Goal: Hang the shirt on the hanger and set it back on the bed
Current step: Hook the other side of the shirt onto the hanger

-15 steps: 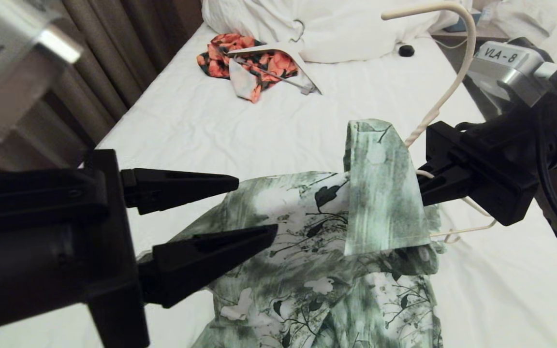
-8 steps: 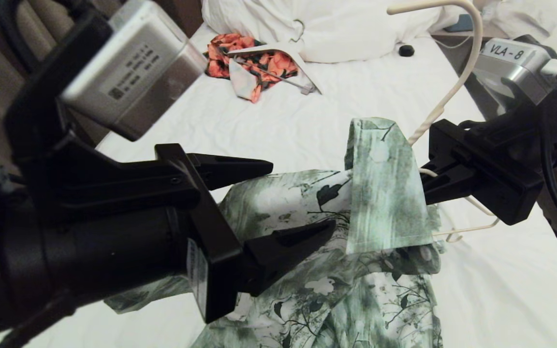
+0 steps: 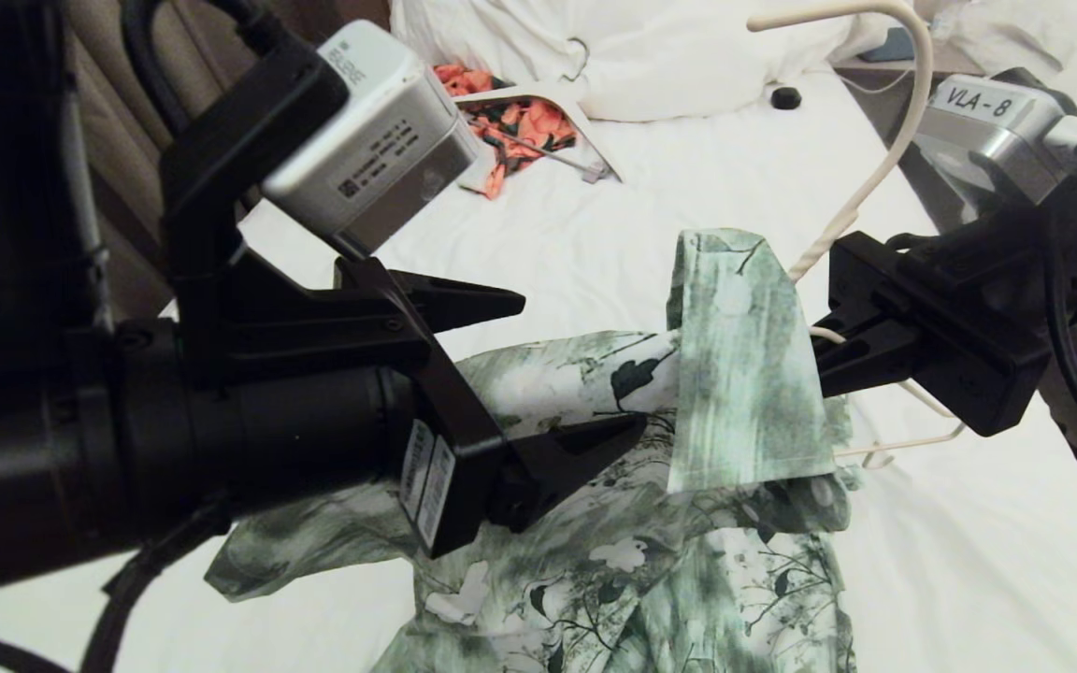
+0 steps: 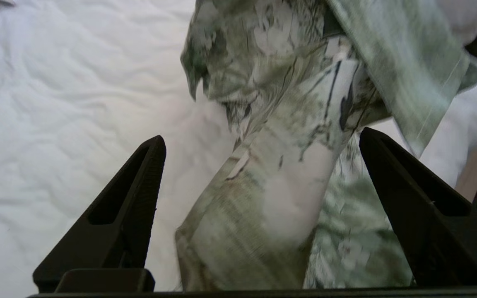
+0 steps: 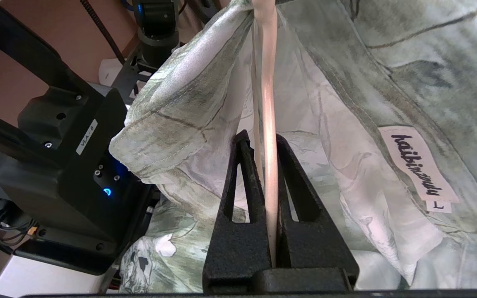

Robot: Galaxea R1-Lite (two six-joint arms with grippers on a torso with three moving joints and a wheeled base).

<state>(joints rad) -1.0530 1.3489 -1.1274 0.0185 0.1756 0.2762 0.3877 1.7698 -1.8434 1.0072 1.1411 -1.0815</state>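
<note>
1. Nearest the head camera, left claw (image 3: 576, 369) fills the left side, fingers spread wide, nothing pinched. It points at the shirt's (image 3: 632, 523) near shoulder; in its wrist view a strip of fabric runs between the open fingers (image 4: 126, 219) without touching either. Likely lining up to grab cloth and pull it over the hanger arm.
2. Shirt is thin, limp woven stuff, green-white brushed print with dark leaves and white flowers. Lower part lies crumpled on the bed (image 3: 969, 561); collar end is lifted and folds over in a flat flap.
3. Right claw (image 3: 819, 350) sits just behind that flap, pressed together on the hanger's (image 3: 908, 121) wire. Wrist view shows the thin cream rod (image 5: 268, 124) clamped between black ribbed fingers, neck label beside it. It serves as a fixed anchor so the hanger stays up while cloth gets dressed on.
4. Hanger hook curves up, clear of the bed; lower wire pokes out past the shirt.
5. Farther back: an orange-black garment (image 3: 520, 121) under a white hanger (image 3: 557, 98), then white pillows (image 3: 641, 47).
</note>
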